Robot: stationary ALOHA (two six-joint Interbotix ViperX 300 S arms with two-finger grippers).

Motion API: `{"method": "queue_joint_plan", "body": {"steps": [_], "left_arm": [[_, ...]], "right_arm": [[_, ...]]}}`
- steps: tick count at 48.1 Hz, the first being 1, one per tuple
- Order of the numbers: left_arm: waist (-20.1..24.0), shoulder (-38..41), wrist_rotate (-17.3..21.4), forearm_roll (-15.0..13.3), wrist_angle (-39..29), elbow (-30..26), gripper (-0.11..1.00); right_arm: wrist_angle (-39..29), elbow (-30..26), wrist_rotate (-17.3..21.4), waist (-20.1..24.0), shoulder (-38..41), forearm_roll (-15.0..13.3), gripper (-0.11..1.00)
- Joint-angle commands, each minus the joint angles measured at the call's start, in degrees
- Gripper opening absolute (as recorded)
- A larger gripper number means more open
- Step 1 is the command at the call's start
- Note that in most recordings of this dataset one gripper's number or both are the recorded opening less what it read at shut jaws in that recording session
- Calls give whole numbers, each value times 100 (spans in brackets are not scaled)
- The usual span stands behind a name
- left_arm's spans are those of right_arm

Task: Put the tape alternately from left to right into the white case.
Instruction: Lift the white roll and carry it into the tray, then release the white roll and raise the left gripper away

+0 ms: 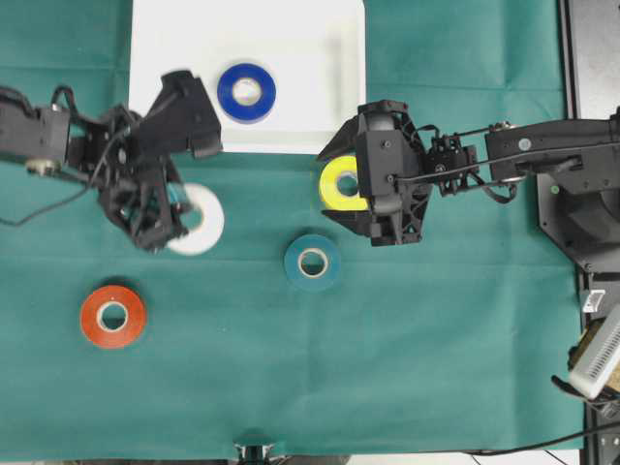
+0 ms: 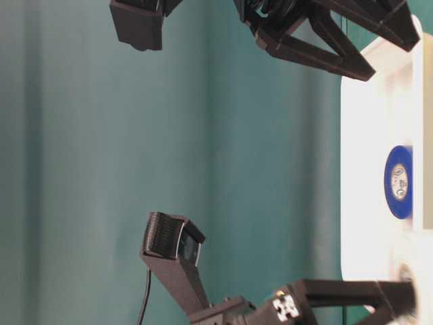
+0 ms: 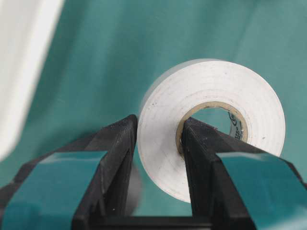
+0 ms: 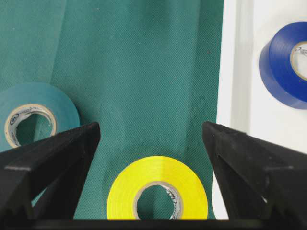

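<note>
the left gripper [image 3: 158,158] pinches the white roll [image 3: 211,124] through its wall, one finger in the pale core; carry it level over the rim of the white case [image 1: 320,87], lowering beside the blue roll [image 1: 246,92] (smooth, glossy vinyl). the right gripper [image 4: 151,143] hangs spread wide above the yellow roll [image 4: 158,191] on woven green cloth [image 1: 436,339].

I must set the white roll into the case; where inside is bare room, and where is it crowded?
In the white case, only the blue roll sits, near the front rim. The floor right of it and behind it is bare. The front left corner is crowded by the left gripper holding the white roll.
</note>
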State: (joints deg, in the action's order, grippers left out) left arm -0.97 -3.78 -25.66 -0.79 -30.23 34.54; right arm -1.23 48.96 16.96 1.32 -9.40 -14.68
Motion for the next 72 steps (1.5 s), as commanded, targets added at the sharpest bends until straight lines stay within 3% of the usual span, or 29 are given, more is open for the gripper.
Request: {"method": "queue_joint_plan", "body": {"steps": [1, 13, 31, 47, 72], "left_arm": [[316, -176, 158, 18, 44, -70, 29], [1107, -141, 861, 9, 105, -53, 29], [2013, 141, 1371, 0, 299, -44, 29], [2162, 334, 1758, -26, 439, -62, 29], [2004, 308, 1811, -35, 448, 53, 32]], "right_arm": [[44, -88, 9, 18, -53, -9, 71], [44, -88, 9, 18, -53, 0, 71], [44, -97, 18, 18, -53, 18, 71], [44, -88, 18, 18, -53, 18, 71], [88, -62, 18, 18, -53, 18, 71]]}}
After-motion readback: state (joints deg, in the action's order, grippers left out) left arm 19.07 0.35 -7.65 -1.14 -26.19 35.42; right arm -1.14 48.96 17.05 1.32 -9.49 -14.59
